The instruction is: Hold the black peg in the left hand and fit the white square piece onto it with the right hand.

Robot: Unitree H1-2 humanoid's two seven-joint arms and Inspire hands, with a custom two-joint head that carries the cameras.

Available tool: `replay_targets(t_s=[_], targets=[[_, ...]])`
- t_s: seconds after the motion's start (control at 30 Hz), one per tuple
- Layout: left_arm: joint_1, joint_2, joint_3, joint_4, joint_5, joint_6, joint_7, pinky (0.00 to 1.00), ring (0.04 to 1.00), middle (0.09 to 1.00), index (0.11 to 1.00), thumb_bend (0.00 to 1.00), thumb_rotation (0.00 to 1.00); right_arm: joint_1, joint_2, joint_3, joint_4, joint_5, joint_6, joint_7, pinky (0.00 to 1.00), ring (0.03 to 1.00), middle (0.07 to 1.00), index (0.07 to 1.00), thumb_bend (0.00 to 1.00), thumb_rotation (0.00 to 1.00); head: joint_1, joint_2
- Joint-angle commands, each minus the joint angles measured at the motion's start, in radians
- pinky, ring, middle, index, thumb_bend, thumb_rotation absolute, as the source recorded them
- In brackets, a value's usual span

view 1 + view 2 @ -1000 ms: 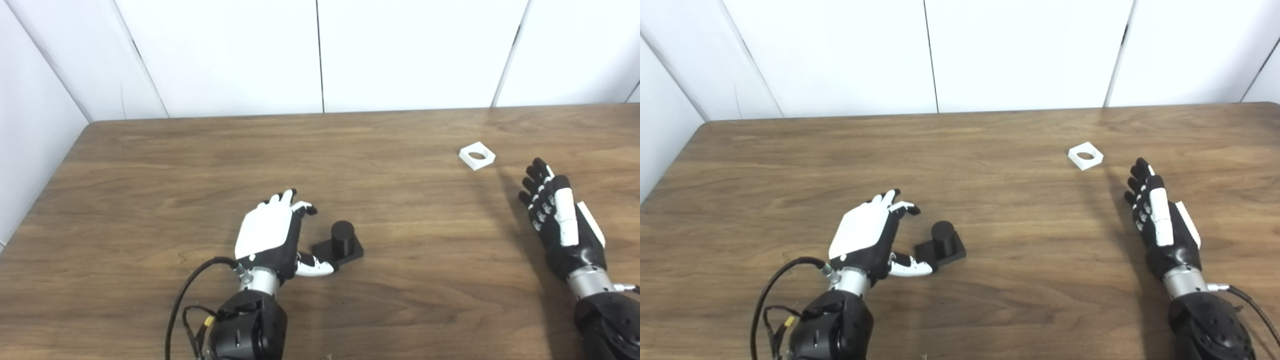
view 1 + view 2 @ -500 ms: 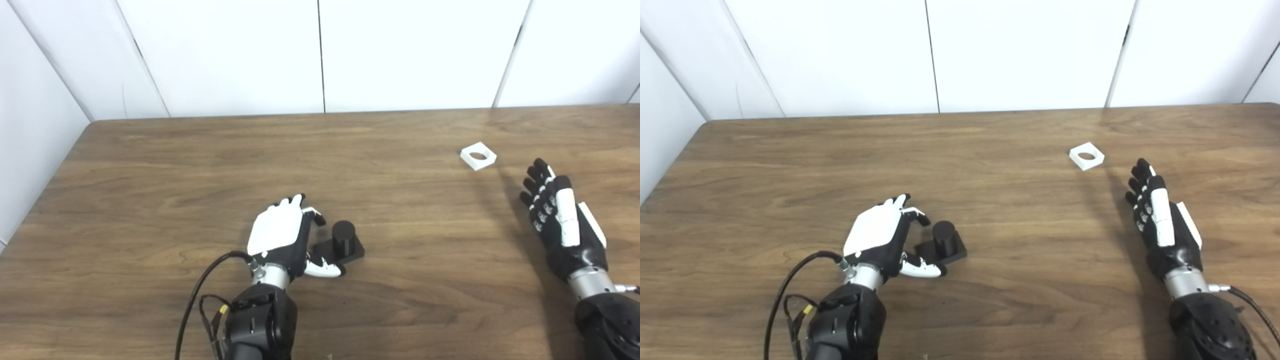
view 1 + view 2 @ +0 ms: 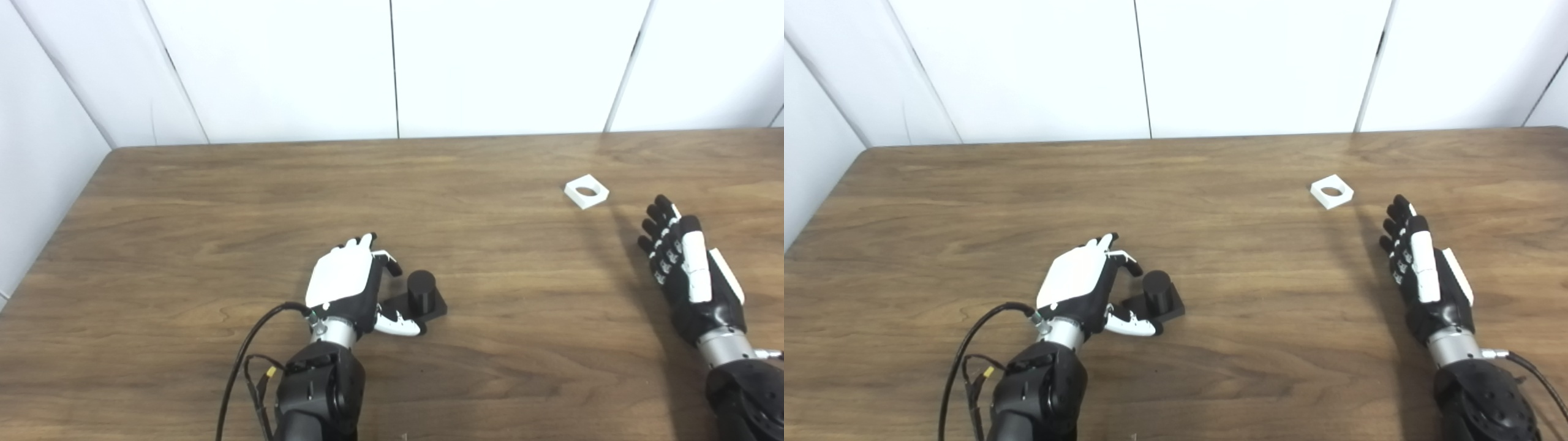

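I'm over a brown woodgrain table (image 3: 245,202) against white wall panels (image 3: 275,61) — no writing visible — both hands spread, left hand (image 3: 343,288) beside black peg (image 3: 421,289), right hand (image 3: 689,275) empty.

The left hand (image 3: 343,285) is open just beside the black peg (image 3: 420,291); the white square piece (image 3: 586,191) lies near the open right hand (image 3: 689,269)

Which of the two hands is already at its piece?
The left hand: it is open around the black peg. The right hand is apart from the white square piece.
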Motion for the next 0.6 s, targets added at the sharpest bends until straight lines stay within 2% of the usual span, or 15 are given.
replay_targets(t_s=[0.0,0.57], targets=[[-0.015,0.012,-0.008,0.023,0.015,0.006,-0.007,1.00,1.000,1.000,0.630,0.85,0.24,-0.018,-0.013,-0.007,-0.041,0.002,-0.017,-0.002,1.00,1.000,1.000,1.000,0.62,1.00,0.000,0.000],[-0.027,0.029,-0.028,0.025,0.020,0.032,-0.040,1.00,1.000,1.000,0.588,0.84,0.22,-0.014,-0.019,-0.016,-0.045,0.014,-0.009,0.004,1.00,1.000,1.000,1.000,0.64,1.00,0.000,0.013]])
